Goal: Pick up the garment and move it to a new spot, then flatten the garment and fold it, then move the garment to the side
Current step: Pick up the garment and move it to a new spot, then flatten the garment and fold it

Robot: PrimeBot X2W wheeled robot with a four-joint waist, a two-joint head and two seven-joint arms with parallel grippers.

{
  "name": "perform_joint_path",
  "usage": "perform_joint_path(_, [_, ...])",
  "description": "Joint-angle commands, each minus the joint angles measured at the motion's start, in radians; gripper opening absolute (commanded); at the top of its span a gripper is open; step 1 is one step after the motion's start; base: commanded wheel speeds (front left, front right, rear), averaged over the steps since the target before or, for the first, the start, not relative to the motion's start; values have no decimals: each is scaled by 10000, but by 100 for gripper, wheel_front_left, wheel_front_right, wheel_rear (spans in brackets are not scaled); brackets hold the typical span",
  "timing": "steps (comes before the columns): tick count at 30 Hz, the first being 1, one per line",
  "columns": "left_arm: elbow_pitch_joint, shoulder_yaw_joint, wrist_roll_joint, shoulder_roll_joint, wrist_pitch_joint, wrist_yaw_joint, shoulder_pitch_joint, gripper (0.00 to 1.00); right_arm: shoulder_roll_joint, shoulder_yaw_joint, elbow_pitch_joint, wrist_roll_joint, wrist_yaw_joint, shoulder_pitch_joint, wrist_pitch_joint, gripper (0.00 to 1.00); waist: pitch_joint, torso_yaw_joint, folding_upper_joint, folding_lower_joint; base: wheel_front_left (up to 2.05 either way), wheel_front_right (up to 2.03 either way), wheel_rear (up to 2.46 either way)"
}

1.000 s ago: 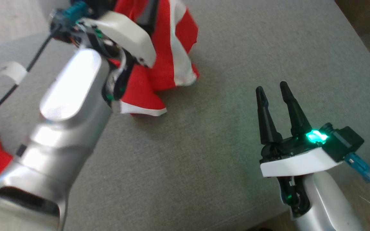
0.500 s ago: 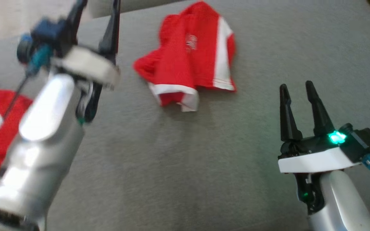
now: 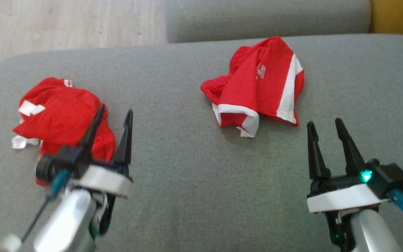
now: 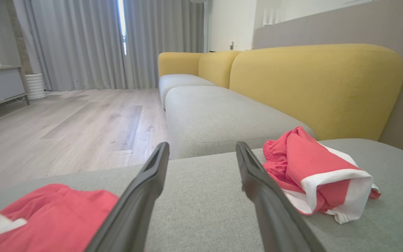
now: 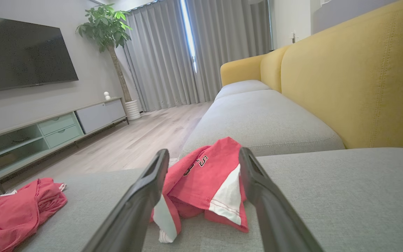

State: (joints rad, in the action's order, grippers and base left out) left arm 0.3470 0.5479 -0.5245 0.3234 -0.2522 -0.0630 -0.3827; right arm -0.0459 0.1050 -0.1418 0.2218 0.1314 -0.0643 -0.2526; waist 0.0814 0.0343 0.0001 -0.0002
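The garment [image 3: 257,87], red shorts with white side stripes and hem, lies crumpled on the grey sofa cushion [image 3: 194,168], right of centre. It also lies low right in the left wrist view [image 4: 313,171] and straight ahead between the fingers in the right wrist view [image 5: 205,182]. My left gripper [image 3: 114,110] is open at the near left, well apart from the garment, its jaws empty [image 4: 202,145]. My right gripper [image 3: 324,123] is open just short of the garment's near edge, holding nothing [image 5: 203,151].
A second red garment [image 3: 61,115] lies bunched at the cushion's left end, just beyond my left fingers [image 4: 47,213]. A yellow backrest [image 5: 355,80] runs along the right. Another grey cushion [image 3: 268,17] lies beyond, and wood floor [image 3: 65,21] is off the far left.
My left arm has drawn back from the garment to the near left. The garment, bunched up by the gripper before, now lies slumped on the cushion. The head camera has shifted.
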Motion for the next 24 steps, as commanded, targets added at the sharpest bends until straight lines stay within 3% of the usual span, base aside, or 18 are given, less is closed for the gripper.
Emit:
perform_joint_path(1, [-732, -758, 218, 32, -91, -133, 189, 100, -43, 302, 248, -115, -7, -44, -92, 100, -208, 138, -1, 2, 0, 0, 0])
perform_joint_path(8, [-1613, -1545, 908, -649, -93, -121, 1484, 100, -43, 397, 123, -134, -7, 48, -92, 100, -321, 120, -1, 2, 0, 0, 0])
perform_joint_path(15, [-1816, -2331, 1398, -1130, -94, 305, 1923, 100, -43, 421, 75, -250, -7, -25, -92, 100, -313, 126, -1, 2, 0, 0, 0])
perform_joint_path(24, [-1549, -2704, 1920, -1659, -94, 894, 1755, 100, -43, 838, -1466, -1150, -7, -813, -90, 100, 235, 435, -1, 2, 0, 0, 0])
